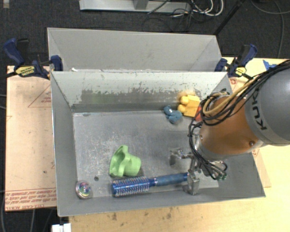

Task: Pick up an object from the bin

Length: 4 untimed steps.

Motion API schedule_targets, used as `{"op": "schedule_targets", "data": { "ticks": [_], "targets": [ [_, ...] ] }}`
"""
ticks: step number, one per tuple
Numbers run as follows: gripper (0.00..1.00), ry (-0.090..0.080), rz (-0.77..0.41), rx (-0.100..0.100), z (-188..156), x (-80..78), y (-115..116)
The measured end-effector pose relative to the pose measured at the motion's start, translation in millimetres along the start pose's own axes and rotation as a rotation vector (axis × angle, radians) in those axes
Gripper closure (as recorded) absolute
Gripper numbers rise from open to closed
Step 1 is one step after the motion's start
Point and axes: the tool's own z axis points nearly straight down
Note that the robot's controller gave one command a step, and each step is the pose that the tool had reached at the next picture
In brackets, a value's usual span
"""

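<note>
The blue hairbrush (145, 183), the bin's (159, 204) near wall just beside it, has its handle tip between the gripper's (184, 172) spread fingers; best to close squarely, then lift level (green plastic piece (124, 162) crowds its bristles).

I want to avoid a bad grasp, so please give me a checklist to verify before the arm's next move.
1. Gripper at the handle end of the blue plastic hairbrush, near the front wall of the grey metal bin: ok.
2. Hairbrush gripped: cannot tell.
3. Green moulded plastic piece beside the bristles, clear of the gripper: ok.
4. Small glittery ball in the front left corner, clear: ok.
5. Yellow toy and small blue piece at the back wall, away from the hairbrush: ok.
</note>
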Motion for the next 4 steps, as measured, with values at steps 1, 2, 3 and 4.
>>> {"op": "schedule_targets", "data": {
  "ticks": [1,2,3,4],
  "targets": [
    [1.0,0.012,-0.003,-0.003,-0.7,2.9,1.0],
    [1.0,0.002,-0.059,-0.001,-198.3,-35.0,44.2],
    [0.0,0.011,-0.056,-0.003,-194.0,-33.2,43.7],
    [0.0,0.022,-0.123,-0.007,-104.0,-16.6,78.6]
  ]
}}
